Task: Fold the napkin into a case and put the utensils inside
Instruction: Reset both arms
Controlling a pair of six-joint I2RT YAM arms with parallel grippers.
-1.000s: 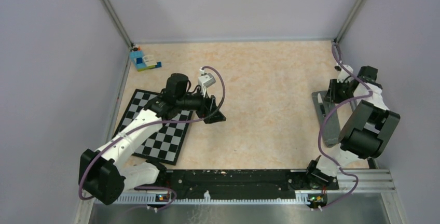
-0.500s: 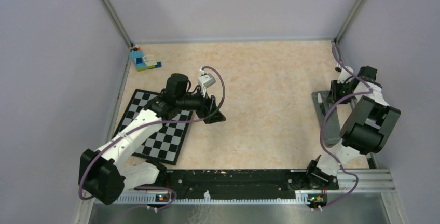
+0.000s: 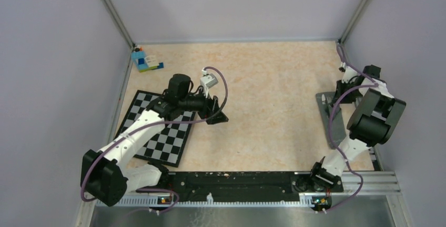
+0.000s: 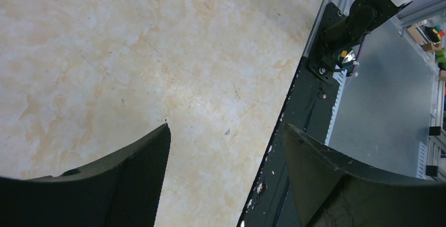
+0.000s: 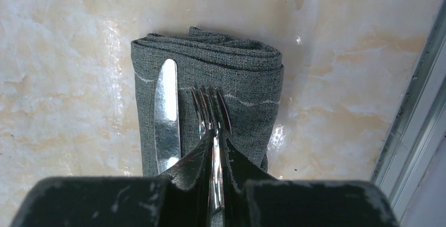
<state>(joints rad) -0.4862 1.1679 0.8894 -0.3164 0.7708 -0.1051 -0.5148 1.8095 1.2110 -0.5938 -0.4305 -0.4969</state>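
fork pinched over the case by the right edge of the worktop

the grey case (image 5: 247,106) lies flat along the right edge of the worktop (image 3: 263,90). the knife (image 5: 166,116) rests on its cloth and the fork (image 5: 210,112) just beside it, tines on the cloth; i can't tell if either is tucked in. my right claw (image 5: 214,137) is pressed together on the fork's handle. my left claw (image 4: 226,130) hangs spread over bare worktop beside the checkered mat (image 3: 158,132). a toy-brick block (image 3: 144,61) sits in the far left corner.
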